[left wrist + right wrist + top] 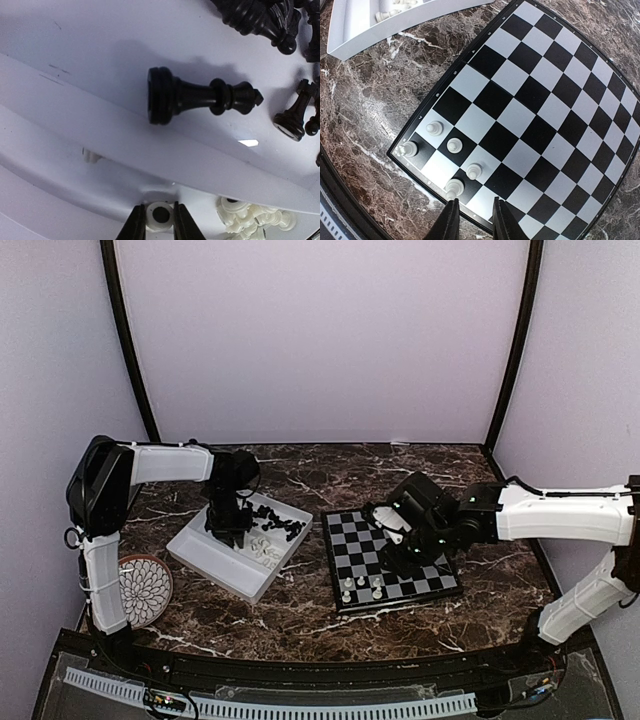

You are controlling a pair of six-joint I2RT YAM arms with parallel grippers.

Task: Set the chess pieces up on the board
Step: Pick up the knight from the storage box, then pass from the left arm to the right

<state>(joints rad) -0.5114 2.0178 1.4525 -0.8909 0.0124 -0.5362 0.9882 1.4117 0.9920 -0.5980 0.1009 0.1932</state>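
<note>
The small white plastic chess piece (160, 215) sits between the fingers of the left gripper (158, 226). They stand close against its two sides, but whether they already pinch it cannot be told. It lies in a compartment of the white rectangular divided tray (205, 558), which is towards the table's left edge. Beside it is a heap of white figures (250, 217), and a black figure lies toppled (200, 95) beyond the divider.

Such a piece is probably light, stiff and smooth, and likely to roll or squirt out of flat fingers. The narrow stem above the base looks the surest hold.

The right gripper (474, 216) hangs narrowly parted and empty over the near edge of the black-and-pale checked chessboard (535, 115), where five white pieces (453, 145) stand in one corner.

Only the gripped piece's round base shows, so its rank cannot be told. In the top view the right arm hides part of the board.
</note>
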